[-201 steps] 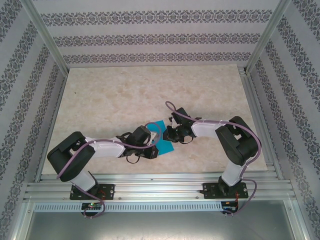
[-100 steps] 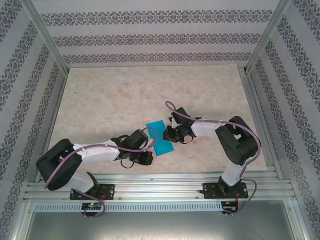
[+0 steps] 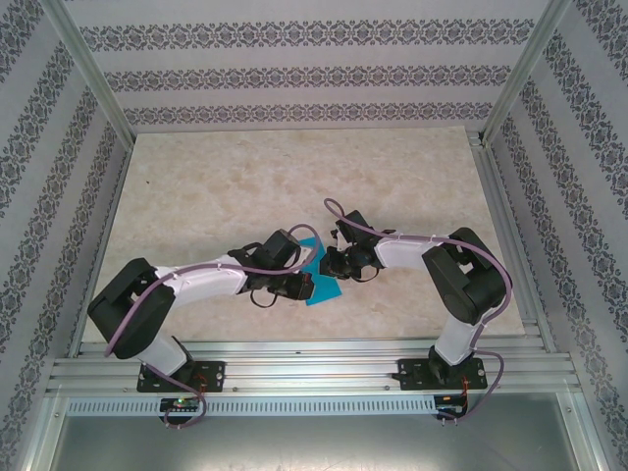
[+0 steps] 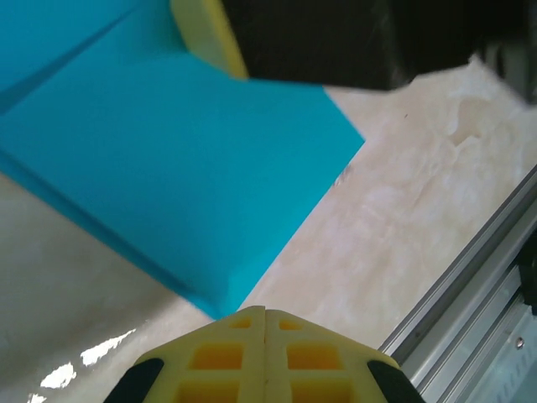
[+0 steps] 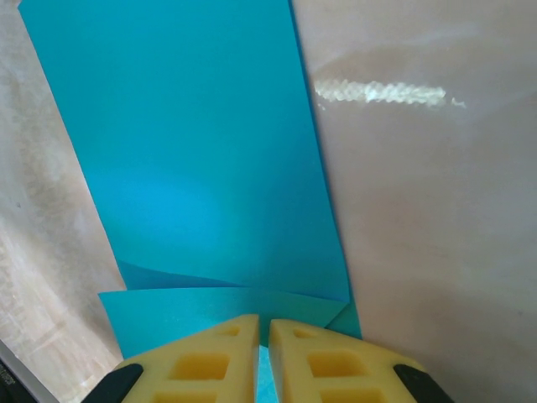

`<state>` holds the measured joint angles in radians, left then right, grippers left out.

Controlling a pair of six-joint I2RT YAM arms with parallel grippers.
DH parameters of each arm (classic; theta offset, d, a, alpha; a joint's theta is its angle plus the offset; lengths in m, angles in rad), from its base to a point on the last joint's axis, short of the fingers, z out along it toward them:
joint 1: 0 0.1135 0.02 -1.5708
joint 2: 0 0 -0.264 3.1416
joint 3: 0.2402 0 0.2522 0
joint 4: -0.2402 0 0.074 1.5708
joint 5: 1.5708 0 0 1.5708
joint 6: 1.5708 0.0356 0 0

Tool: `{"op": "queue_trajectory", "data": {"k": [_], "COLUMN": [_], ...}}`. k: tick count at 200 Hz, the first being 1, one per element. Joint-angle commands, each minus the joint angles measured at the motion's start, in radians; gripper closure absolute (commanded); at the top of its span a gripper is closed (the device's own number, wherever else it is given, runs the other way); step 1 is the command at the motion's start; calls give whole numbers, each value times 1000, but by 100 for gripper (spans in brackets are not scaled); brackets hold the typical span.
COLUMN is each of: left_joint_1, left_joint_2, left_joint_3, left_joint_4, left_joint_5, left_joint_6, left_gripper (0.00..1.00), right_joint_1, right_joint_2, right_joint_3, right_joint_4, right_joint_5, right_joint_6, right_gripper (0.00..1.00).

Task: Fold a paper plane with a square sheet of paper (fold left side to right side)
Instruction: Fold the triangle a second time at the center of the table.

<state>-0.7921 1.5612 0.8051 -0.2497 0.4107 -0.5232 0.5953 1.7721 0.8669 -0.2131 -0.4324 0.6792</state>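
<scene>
The left gripper [image 3: 306,286] has been swung back to the left edge of the paper [image 3: 325,291], jaws shut and empty. The paper, partly folded on the desk [image 3: 245,186], is apparently pinned under the right gripper [image 3: 332,263], its jaws nearly closed, ready for creasing

The left arm [image 3: 196,287] stretches low from the near-left corner of the counter [image 3: 245,186] toward the middle of its near edge. The left end effector [image 3: 306,286] has its pads pressed together. The right arm [image 3: 461,280] folds back leftward. The right end effector [image 3: 330,263] sits just beside the left one, its fingers [image 5: 327,361] almost meeting, with only a thin slit between them.
</scene>
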Motion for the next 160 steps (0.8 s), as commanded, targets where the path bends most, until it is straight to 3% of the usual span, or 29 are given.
{"op": "queue_trajectory", "data": {"k": [1, 41, 96, 160], "left_joint_1": [14, 14, 14, 1], "left_joint_2": [35, 131, 185, 185], "left_joint_3": [33, 49, 31, -90], "left_joint_4": [56, 104, 95, 61], "left_joint_5": [19, 59, 8, 34], "left_joint_6": [40, 45, 66, 78], "left_gripper": [99, 99, 99, 99], "right_joint_1": [-6, -5, -5, -6], "right_joint_2": [70, 75, 85, 85], "right_joint_3": [-22, -22, -17, -22], "right_joint_4": [-61, -62, -61, -70], "right_joint_5": [121, 121, 118, 123], "right_joint_6": [-21, -23, -24, -26], "right_gripper": [85, 85, 85, 85]}}
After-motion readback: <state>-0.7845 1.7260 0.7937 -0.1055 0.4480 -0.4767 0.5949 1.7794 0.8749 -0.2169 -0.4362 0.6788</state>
